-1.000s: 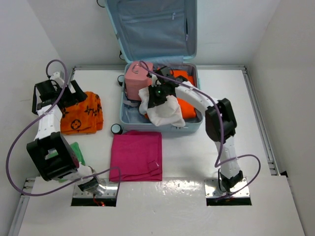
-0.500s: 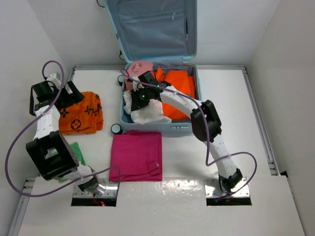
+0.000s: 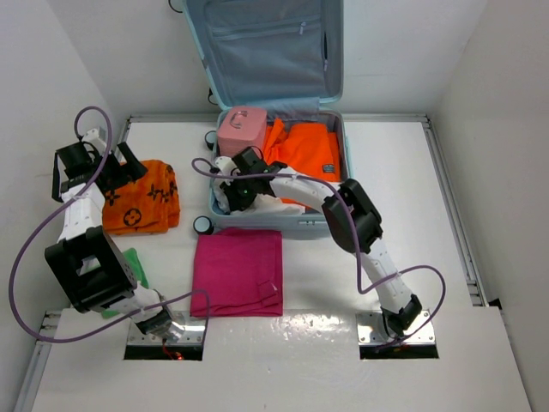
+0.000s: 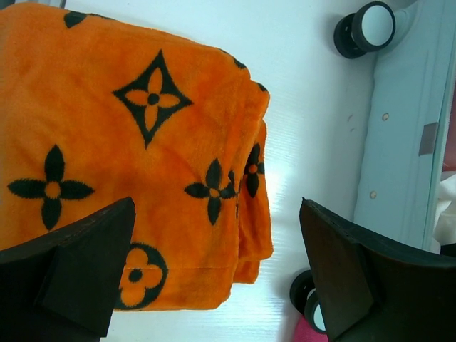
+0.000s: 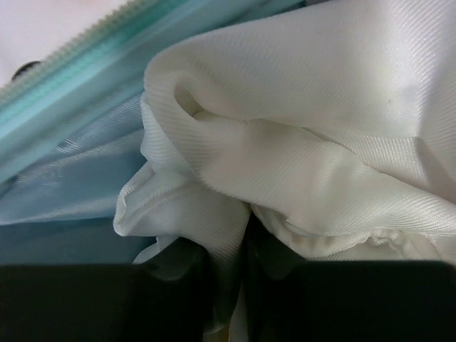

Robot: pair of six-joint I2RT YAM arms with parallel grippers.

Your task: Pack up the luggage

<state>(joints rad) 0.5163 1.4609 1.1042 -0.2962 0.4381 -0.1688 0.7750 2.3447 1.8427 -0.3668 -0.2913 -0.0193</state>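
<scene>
The pale aqua luggage (image 3: 336, 216) lies open at the back middle, its lid (image 3: 266, 47) upright against the wall. Inside are a small pink case (image 3: 241, 130), an orange garment (image 3: 304, 153) and a white cloth (image 3: 257, 206) at the near left corner. My right gripper (image 3: 233, 190) is down in that corner, shut on a fold of the white cloth (image 5: 235, 214); the blue lining (image 5: 64, 192) shows beside it. My left gripper (image 3: 105, 172) is open above the orange patterned towel (image 3: 141, 197), which takes up the left side of the left wrist view (image 4: 121, 149), holding nothing.
A folded magenta towel (image 3: 238, 270) lies on the table in front of the luggage. A green item (image 3: 134, 264) sits by the left arm's base. Black suitcase wheels (image 4: 367, 27) show beside the shell in the left wrist view. White walls close in on both sides.
My right gripper has carried the white cloth leftward and down into the near left corner of the luggage, uncovering the pink case and orange garment. The left arm has barely moved.
</scene>
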